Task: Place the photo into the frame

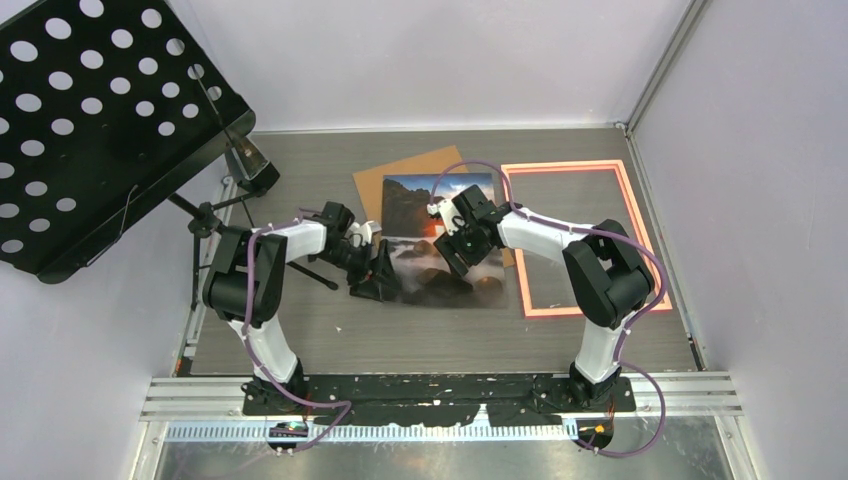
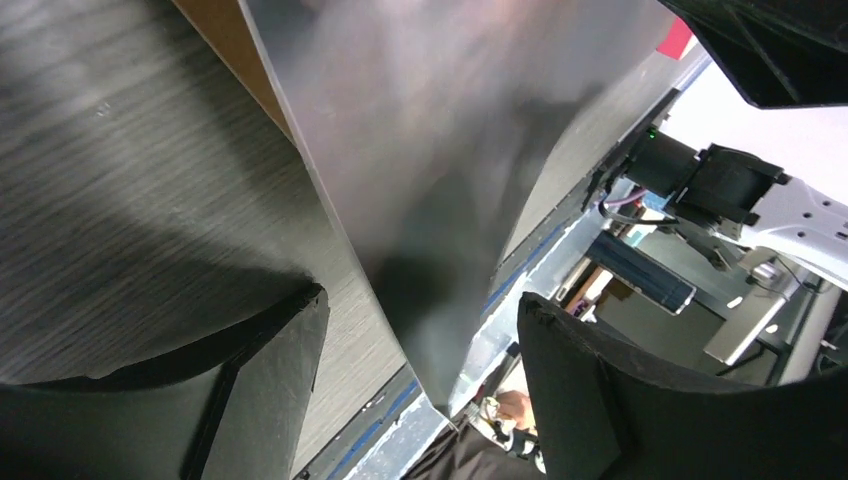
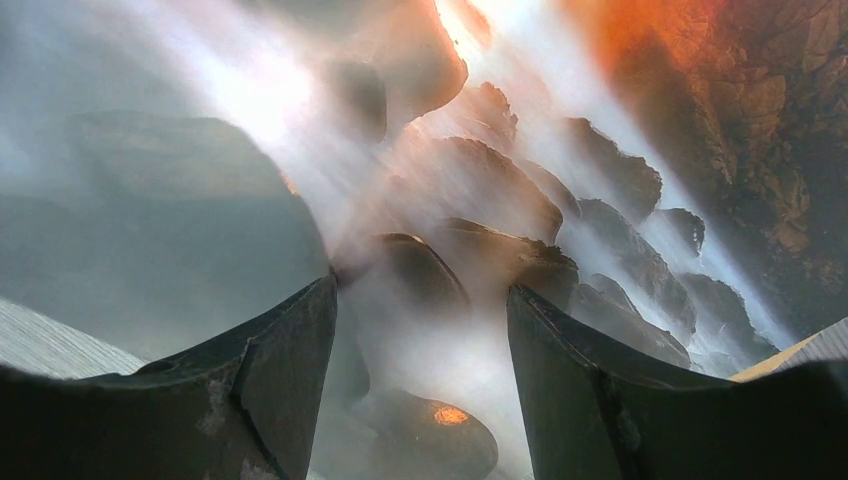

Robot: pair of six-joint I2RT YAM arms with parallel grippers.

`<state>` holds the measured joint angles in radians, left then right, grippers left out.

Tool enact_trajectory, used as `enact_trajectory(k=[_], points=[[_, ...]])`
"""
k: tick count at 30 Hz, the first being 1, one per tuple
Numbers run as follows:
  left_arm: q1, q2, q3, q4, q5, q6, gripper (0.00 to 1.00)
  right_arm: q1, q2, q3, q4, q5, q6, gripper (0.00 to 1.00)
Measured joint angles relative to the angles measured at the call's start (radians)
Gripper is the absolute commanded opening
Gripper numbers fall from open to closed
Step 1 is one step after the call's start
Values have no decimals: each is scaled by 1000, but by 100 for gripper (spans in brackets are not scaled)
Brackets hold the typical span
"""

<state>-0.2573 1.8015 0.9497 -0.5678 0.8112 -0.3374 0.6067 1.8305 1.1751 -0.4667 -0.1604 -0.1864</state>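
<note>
Top view: photo (image 1: 425, 205) at centre, face up, partly over brown board (image 1: 400, 165); frame (image 1: 565, 167) lies just right of it, unfilled.
Left wrist: left gripper (image 2: 422, 300) spread wide, straddling the print's lifted edge, not clamped.
Right wrist: right gripper (image 3: 420, 290) spread over the print, holding nothing.
Risk: the glossy sheet may slip or crease if pinched at one edge.
</note>
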Motion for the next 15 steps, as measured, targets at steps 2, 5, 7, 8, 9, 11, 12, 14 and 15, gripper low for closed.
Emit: enact_trajectory(k=[2, 5, 7, 8, 9, 11, 12, 14, 15], points=[[5, 0, -22, 20, 31, -6, 71, 0, 0, 0, 1, -4, 0, 69], [23, -1, -54, 55, 71, -19, 69, 0, 1, 0, 3, -9, 0, 68], [42, -5, -80, 86, 96, -26, 68, 0, 2, 0, 3, -11, 0, 69], [53, -9, -95, 102, 110, -30, 68, 0, 2, 0, 4, -10, 0, 68], [62, -11, -103, 109, 118, -32, 66, 0, 2, 0, 4, -11, 0, 68], [77, -12, -115, 123, 133, -39, 63, 0, 3, 0, 4, -12, 0, 68], [80, -12, -119, 129, 135, -43, 62, 0, 3, 0, 5, -13, 0, 68], [83, -12, -122, 138, 137, -48, 59, 0, 3, 0, 7, -17, 0, 68], [83, -12, -122, 143, 136, -49, 58, 0, 4, 0, 9, -18, 0, 68]])
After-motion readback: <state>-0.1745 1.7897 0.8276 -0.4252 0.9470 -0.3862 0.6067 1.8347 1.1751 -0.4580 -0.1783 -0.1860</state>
